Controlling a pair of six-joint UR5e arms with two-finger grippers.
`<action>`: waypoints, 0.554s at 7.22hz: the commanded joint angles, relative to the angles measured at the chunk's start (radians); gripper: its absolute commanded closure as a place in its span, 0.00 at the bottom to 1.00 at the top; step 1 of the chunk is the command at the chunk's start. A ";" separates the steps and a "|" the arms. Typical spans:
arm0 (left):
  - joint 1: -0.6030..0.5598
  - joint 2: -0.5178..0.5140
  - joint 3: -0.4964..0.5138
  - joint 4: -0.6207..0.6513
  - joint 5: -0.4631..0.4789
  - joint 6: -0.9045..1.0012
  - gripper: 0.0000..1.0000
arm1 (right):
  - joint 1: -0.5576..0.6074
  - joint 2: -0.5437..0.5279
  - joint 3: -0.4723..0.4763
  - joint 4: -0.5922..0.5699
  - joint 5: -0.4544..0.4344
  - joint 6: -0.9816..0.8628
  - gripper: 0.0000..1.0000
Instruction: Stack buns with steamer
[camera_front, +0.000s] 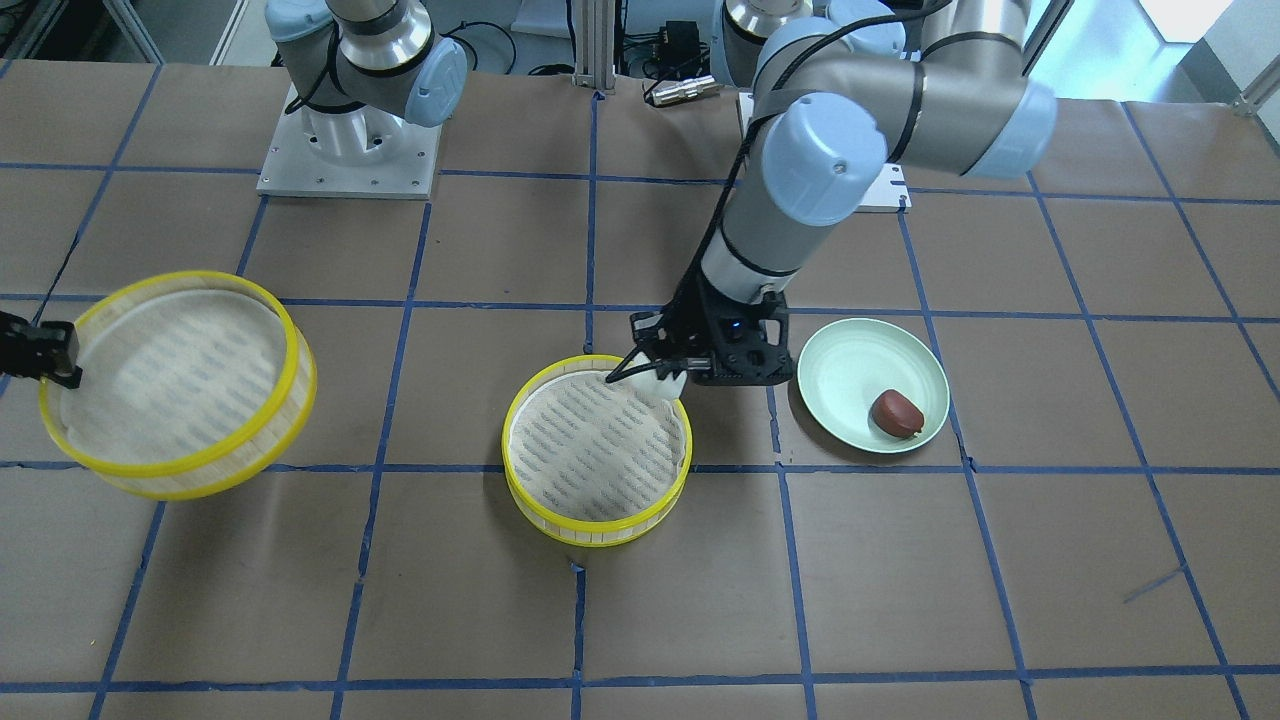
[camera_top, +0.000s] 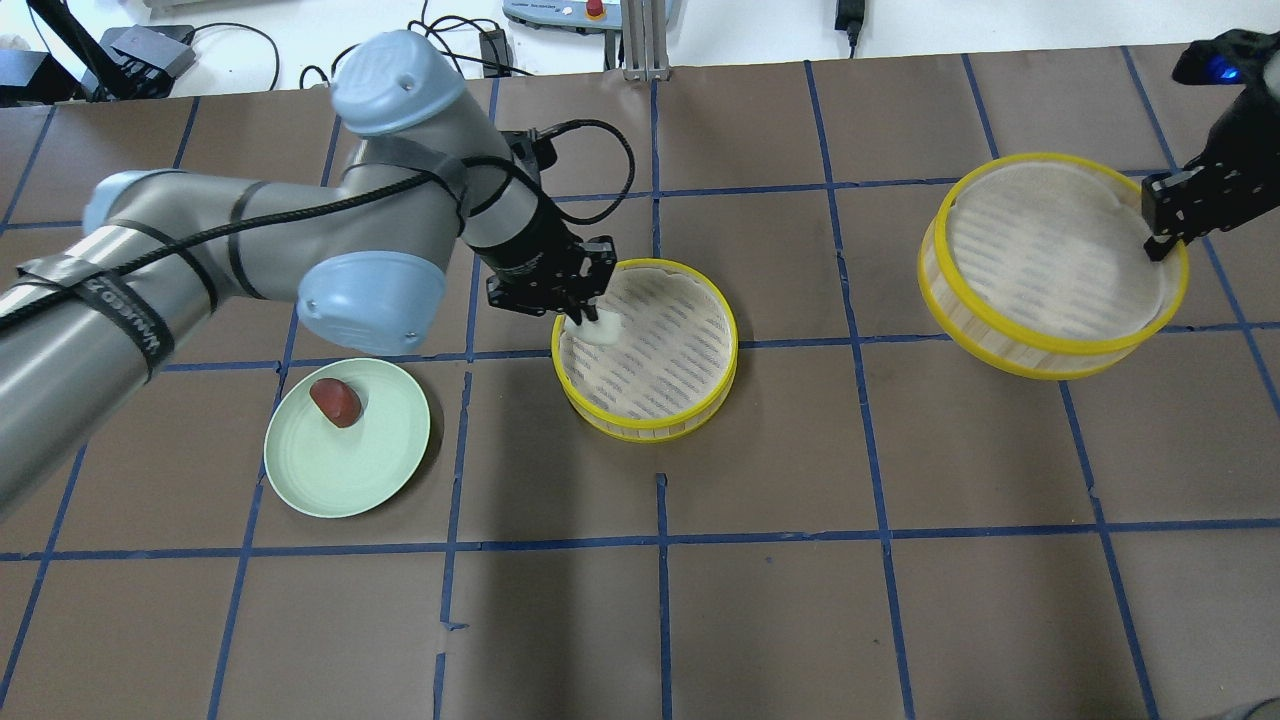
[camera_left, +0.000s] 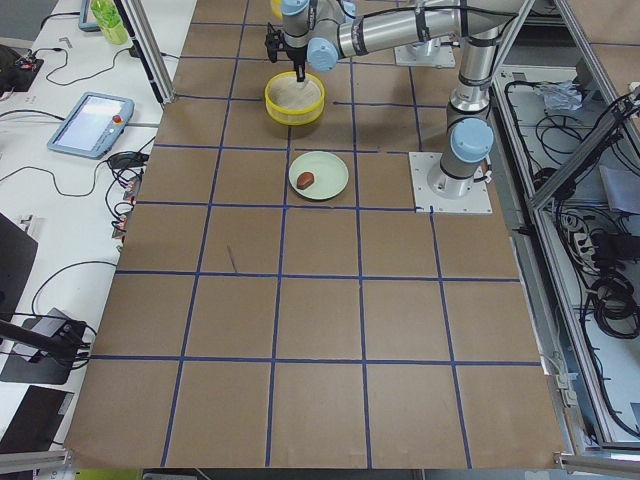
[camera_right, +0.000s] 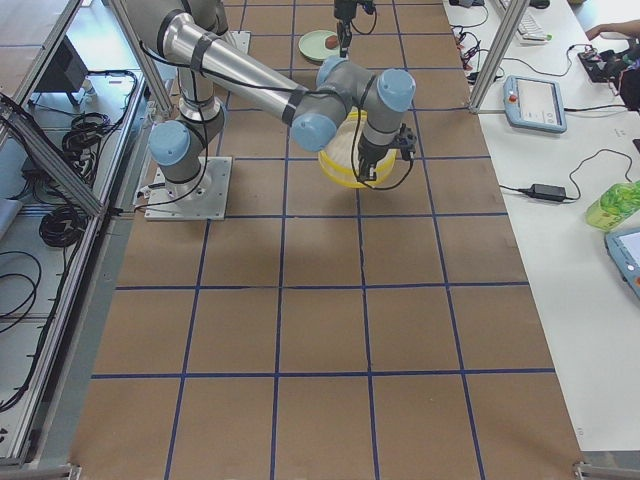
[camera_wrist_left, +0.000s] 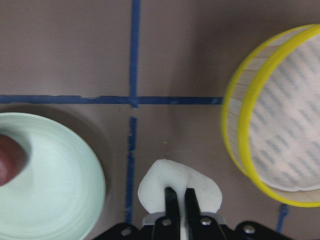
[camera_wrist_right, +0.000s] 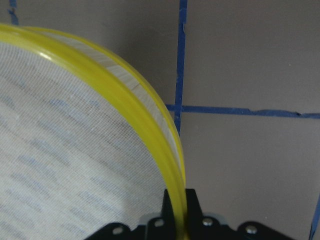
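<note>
Over centre tier (camera_top: 650, 428) | left gripper (camera_top: 585, 318) clamps white bun (camera_top: 602, 331); right gripper (camera_top: 1160, 240) clamps other tier (camera_top: 1032, 357)

Steamer tiers: two, the centre tier (camera_top: 648, 428) and the outer tier (camera_top: 1030, 352). Buns: two, one white bun (camera_top: 598, 330) and one brown bun (camera_top: 336, 402). Plates: one green plate (camera_top: 340, 475).

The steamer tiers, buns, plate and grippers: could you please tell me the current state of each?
white bun: gripped, hanging over the middle tier's rim
brown bun: lying on the plate
plate: flat on the table
middle tier: standing on the table, nothing lying in it
other tier: lifted, tilted
left gripper: shut on the white bun
right gripper: shut on the other tier's rim
</note>
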 joint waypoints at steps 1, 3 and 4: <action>-0.038 -0.043 -0.008 0.068 -0.009 -0.064 0.00 | 0.009 -0.062 -0.014 0.075 -0.004 0.027 0.95; -0.012 -0.032 -0.011 0.068 0.093 0.076 0.00 | 0.154 -0.060 -0.013 0.057 -0.005 0.137 0.95; 0.084 -0.023 -0.022 0.053 0.203 0.294 0.00 | 0.243 -0.042 -0.006 0.025 0.010 0.209 0.95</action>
